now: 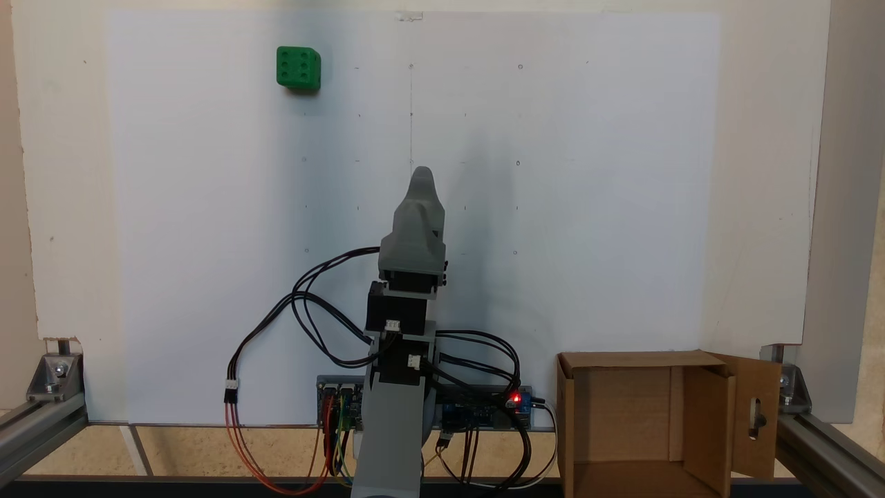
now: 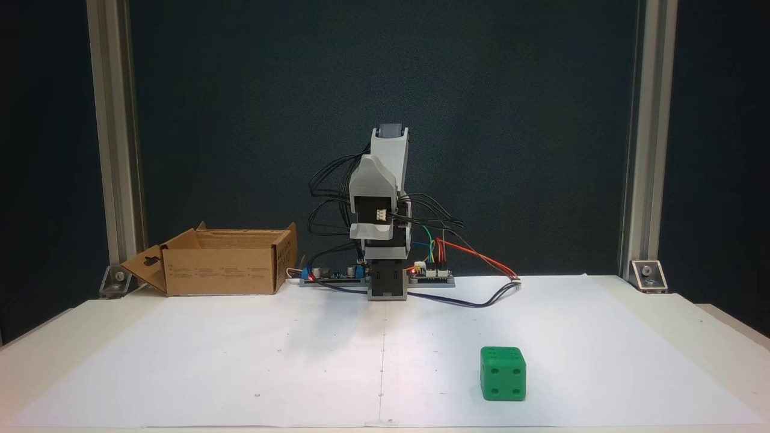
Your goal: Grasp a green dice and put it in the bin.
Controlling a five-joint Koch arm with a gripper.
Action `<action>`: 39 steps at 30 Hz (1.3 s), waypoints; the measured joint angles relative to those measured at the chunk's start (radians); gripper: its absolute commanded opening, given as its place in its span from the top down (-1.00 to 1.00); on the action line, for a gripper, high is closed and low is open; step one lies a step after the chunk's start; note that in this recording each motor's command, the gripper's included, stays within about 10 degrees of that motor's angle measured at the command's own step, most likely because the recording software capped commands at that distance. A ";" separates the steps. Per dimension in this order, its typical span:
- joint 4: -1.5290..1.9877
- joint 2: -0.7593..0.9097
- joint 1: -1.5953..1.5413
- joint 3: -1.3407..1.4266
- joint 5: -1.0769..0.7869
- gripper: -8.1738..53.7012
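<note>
The green dice (image 1: 299,68) lies on the white paper at the far upper left in a fixed view, and stands at the front right of the sheet in a fixed view (image 2: 503,373). The bin (image 1: 622,408) is an open brown cardboard box at the lower right, beside the arm's base; its flap has a slot cut-out. The same bin (image 2: 219,276) shows at the left rear. My gripper (image 1: 422,176) is folded over the base, far from both; its jaws (image 2: 372,165) overlap, so their state is unclear. Nothing is held.
A controller board (image 1: 484,411) with a red light and looping cables (image 1: 304,304) sits around the arm's base. Aluminium frame posts (image 2: 114,138) and corner brackets (image 1: 55,373) border the table. White paper (image 1: 588,207) covers the work surface.
</note>
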 measured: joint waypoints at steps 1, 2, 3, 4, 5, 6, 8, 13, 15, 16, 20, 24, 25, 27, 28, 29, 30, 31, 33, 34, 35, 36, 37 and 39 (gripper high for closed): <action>0.000 0.000 -0.002 0.000 0.000 -0.72; -0.002 0.000 0.000 0.000 0.000 -0.72; 0.000 0.000 0.000 0.000 0.000 -0.72; 0.000 0.000 0.000 0.000 0.000 -0.72; 0.000 0.000 0.000 0.000 0.000 -0.72; -0.002 0.000 0.000 0.000 0.000 -0.72; -0.002 0.000 -0.002 0.000 0.000 -0.72; -0.002 0.000 0.002 0.000 0.000 -0.70; 0.000 0.000 0.000 0.000 0.000 -0.69; 0.000 0.000 0.000 0.000 0.000 -0.68; 0.021 0.000 -0.005 -0.002 0.000 -0.68; 0.255 0.000 0.000 -0.075 0.000 -0.68; 0.327 0.000 0.002 -0.115 0.000 -0.68; 0.468 0.000 0.003 -0.236 0.000 -0.69; 0.537 0.000 0.003 -0.307 0.000 -0.69; 0.604 0.000 0.003 -0.371 0.000 -0.68; 0.669 0.000 0.003 -0.426 0.000 -0.68; 0.735 0.000 0.002 -0.471 0.000 -0.68; 0.870 0.000 -0.006 -0.532 0.000 -0.67; 0.939 0.000 -0.011 -0.557 0.000 -0.66; 1.005 0.000 -0.015 -0.580 0.000 -0.66; 1.075 0.000 -0.018 -0.606 0.000 -0.66; 1.137 0.000 -0.023 -0.632 0.005 -0.66; 1.275 0.000 -0.032 -0.696 0.017 -0.65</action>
